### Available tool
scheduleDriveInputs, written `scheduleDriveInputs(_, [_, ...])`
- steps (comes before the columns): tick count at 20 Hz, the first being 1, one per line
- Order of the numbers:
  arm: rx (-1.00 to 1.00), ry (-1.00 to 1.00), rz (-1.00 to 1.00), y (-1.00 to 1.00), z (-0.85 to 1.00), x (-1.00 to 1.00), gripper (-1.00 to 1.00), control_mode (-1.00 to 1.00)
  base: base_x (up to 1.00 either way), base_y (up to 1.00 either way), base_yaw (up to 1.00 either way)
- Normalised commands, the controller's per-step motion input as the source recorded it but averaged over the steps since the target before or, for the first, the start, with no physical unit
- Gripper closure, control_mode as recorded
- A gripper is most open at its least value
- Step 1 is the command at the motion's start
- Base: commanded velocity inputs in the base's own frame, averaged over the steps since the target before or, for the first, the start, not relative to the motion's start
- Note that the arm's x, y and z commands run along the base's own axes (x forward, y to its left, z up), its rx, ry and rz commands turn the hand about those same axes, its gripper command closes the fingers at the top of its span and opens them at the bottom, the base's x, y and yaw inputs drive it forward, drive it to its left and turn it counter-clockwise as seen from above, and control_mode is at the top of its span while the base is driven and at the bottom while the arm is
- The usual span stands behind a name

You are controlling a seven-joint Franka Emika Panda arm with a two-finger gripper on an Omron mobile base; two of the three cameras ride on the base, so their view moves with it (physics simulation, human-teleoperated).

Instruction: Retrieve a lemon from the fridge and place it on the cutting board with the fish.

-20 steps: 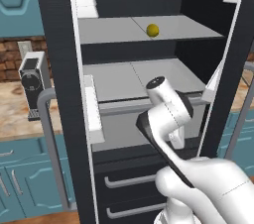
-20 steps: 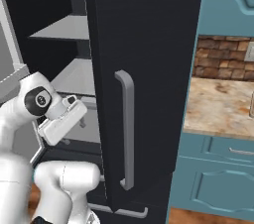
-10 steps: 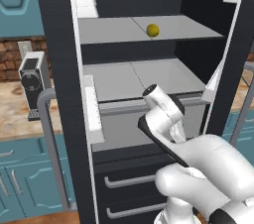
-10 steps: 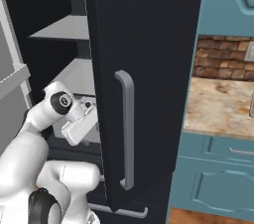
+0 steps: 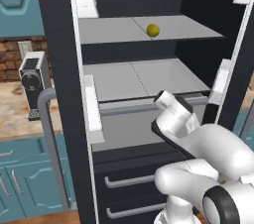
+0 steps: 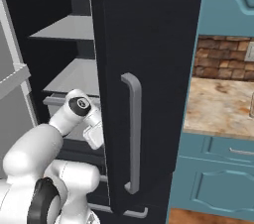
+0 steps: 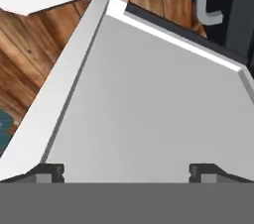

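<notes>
Yellow lemon [image 5: 153,30] sits on the fridge [image 5: 149,79] shelf; hand view shows the claw [image 7: 127,171] spread, empty.

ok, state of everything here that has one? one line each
fridge: both doors open
lemon: resting on the upper shelf, not held
lower drawers: closed
hand: open, empty, facing the grey inner side of the right fridge door, well below the lemon
counter machine: upright on the counter left of the fridge

Flat, even rendered light, no glare; edges slightly soft, shadows faint.
</notes>
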Motion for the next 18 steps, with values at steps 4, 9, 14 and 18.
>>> scheduleDriveInputs(4, [-0.09,0.13,-0.02,-1.00,-0.02,-0.60,-1.00,-1.00,0.00,0.00,0.00])
scheduleDriveInputs(9, [-0.03,0.13,-0.03,-1.00,-0.01,-0.76,-1.00,-1.00,0.00,0.00,0.00])
scheduleDriveInputs(14, [-0.05,0.00,0.05,-0.97,-0.01,-0.06,-1.00,-1.00,0.00,0.00,0.00])
scheduleDriveInputs(18, [-0.07,0.00,0.16,-0.39,-0.15,0.05,-1.00,-1.00,0.00,0.00,0.00])
